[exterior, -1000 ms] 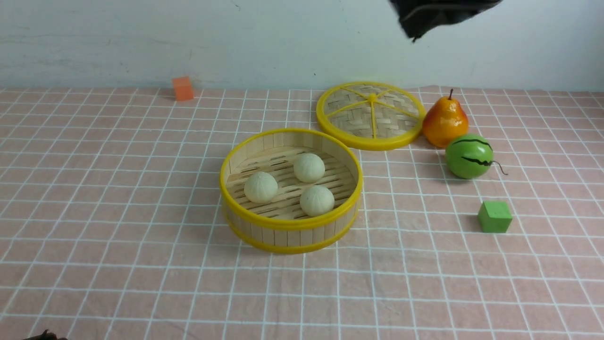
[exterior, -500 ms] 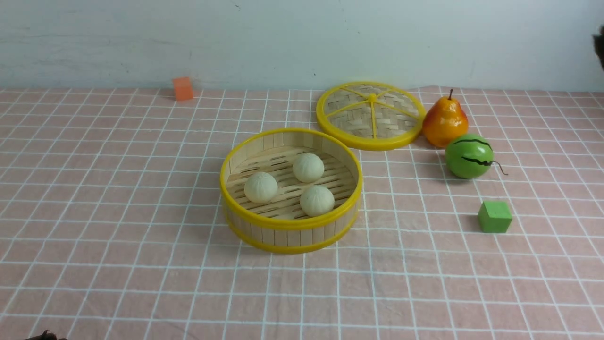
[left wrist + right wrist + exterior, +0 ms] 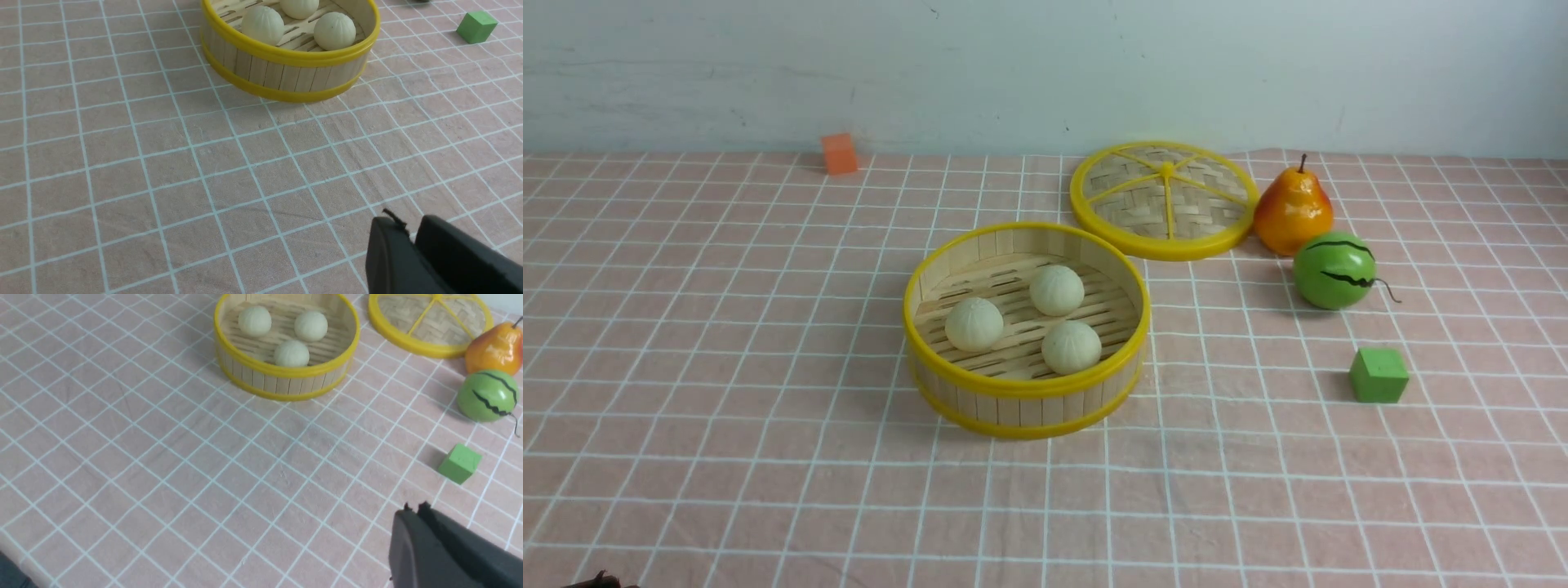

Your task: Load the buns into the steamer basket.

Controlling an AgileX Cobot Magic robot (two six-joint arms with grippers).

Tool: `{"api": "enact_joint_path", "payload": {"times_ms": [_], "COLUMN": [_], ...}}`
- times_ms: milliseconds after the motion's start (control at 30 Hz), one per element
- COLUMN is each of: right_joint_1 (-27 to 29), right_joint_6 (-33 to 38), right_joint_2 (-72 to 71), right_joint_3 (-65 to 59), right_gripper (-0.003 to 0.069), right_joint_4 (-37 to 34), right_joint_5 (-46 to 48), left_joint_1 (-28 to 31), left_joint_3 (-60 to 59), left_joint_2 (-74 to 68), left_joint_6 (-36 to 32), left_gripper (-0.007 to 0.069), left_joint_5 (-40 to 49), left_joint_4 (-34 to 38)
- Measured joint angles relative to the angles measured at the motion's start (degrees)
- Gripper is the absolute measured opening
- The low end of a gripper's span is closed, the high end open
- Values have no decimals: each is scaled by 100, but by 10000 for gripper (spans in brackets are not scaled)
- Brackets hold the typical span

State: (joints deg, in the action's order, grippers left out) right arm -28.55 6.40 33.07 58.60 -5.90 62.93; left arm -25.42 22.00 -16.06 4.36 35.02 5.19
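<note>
The steamer basket (image 3: 1023, 408) stands in the middle of the pink checked cloth. Three cream buns lie on its slatted floor: one on the left (image 3: 974, 324), one at the back (image 3: 1057, 290), one at the front right (image 3: 1072, 347). The basket also shows in the left wrist view (image 3: 286, 77) and the right wrist view (image 3: 286, 384), with the buns inside. My left gripper (image 3: 410, 232) is part open and empty, low over the cloth well short of the basket. My right gripper (image 3: 414, 508) is shut and empty, high over the table, away from the basket.
The woven lid (image 3: 1165, 198) lies flat behind the basket to the right. A pear (image 3: 1293, 211), a green toy watermelon (image 3: 1334, 270) and a green cube (image 3: 1379, 375) sit to the right. An orange cube (image 3: 839, 153) is at the far left by the wall.
The dark right arm that was at the top of the front view has moved off to the right and left that view. The buns and basket have stayed put.
</note>
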Motion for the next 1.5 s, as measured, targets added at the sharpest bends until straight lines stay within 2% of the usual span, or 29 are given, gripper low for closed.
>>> {"api": "enact_joint_path", "payload": {"times_ms": [200,300,433,467,533,600,700,733,767,800,833,1000,1067,1233,1500], "right_joint_1": [0,0,32,41,237,506,1107,1206,1665,1715,2150,2855,3040,3064,3057], "right_joint_6": [0,0,-153,-165,-281,-299,-299,-299,-299,-299,-303,-433,-717,-1055,-1164], "right_joint_2": [-224,-389,-1082,-1124,-1735,-2231,-2832,-2918,-3235,-3258,-3359,-3364,-3364,-3364,-3364], "right_joint_3": [-350,-695,-1983,-1983,-3047,-3666,-4427,-4516,-4834,-4907,-5197,-5762,-5988,-5999,-5948], "right_gripper": [0,-6,-21,-21,-21,-21,-21,-21,-21,-21,-21,-21,-21,-21,-21], "right_joint_4": [-101,-138,248,274,545,590,338,289,73,52,-66,-146,-137,216,332], "right_joint_5": [211,-191,-2317,-2438,-3933,-4713,-5325,-5348,-5367,-5367,-5313,-5214,-5016,-4383,-4069], "left_joint_1": [0,0,0,0,0,0,0,0,0,0,0,0,0,0,0], "left_joint_3": [0,0,0,0,0,0,0,0,0,-5,-4,-4,-4,-4,-4], "left_joint_2": [0,0,0,0,0,0,0,0,0,0,0,0,0,0,0], "left_joint_6": [0,0,0,0,0,0,0,0,0,0,0,0,0,0,0], "left_gripper": [92,92,92,92,96,101,106,106,109,110,110,110,110,113,122], "left_joint_5": [0,0,0,0,0,0,0,0,0,0,2,12,12,28,35], "left_joint_4": [0,0,0,0,0,0,0,0,0,0,0,0,0,0,0]}}
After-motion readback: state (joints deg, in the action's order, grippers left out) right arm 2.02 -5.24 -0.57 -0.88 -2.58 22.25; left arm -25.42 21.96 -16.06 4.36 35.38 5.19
